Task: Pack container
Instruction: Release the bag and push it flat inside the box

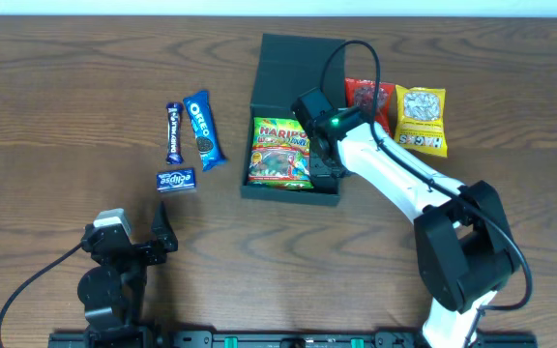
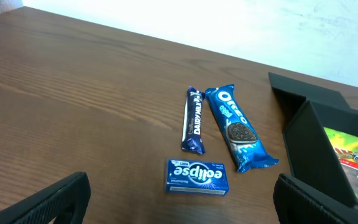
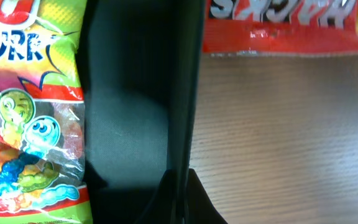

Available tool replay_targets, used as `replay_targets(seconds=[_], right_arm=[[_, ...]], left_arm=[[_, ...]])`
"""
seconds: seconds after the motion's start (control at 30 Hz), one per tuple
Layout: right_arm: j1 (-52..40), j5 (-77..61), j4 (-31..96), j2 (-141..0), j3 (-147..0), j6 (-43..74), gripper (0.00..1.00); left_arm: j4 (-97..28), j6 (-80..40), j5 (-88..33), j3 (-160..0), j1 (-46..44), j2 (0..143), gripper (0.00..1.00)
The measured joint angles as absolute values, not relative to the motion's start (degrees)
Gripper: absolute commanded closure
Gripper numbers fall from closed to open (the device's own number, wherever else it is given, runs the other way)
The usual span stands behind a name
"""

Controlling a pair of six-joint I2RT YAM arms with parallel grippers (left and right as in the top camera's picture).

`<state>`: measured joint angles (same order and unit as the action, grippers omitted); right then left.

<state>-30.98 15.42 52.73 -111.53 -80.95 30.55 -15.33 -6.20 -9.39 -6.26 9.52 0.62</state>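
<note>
Right pincer (image 1: 323, 166) hung low over the container (image 1: 288, 196), astride its right wall. Jaw opening could not be read, and only that wall was seen in it. Haribo bag (image 1: 280, 150) lay on the container floor just left of it. Container ran front-to-back, flap open on the far side. Red packet (image 1: 367, 97) sat beyond the wall, far-right, nearer this arm. Left pincer (image 2: 179, 211), wide open and empty, was well apart.

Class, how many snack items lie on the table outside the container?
5. Left of the container: Dairy Milk bar, Oreo pack, Eclipse box. Right of it: red packet, partly hidden by the right arm, and yellow packet.
</note>
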Motion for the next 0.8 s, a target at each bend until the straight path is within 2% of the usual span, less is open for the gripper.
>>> replay_targets(seconds=[0.2, 0.37, 0.8], right_arm=[[-31.0, 16.1, 52.7, -111.5, -80.9, 21.2, 0.99], [-31.0, 16.2, 52.7, -111.5, -80.9, 18.2, 0.99], [-31.0, 16.5, 56.8, -111.5, -80.9, 26.9, 0.99]], left_arm=[[-15.3, -6.2, -9.4, -6.3, 9.5, 0.6, 0.05], [-15.3, -6.2, -9.4, -6.3, 9.5, 0.6, 0.05], [-15.3, -6.2, -9.4, -6.3, 9.5, 0.6, 0.05]])
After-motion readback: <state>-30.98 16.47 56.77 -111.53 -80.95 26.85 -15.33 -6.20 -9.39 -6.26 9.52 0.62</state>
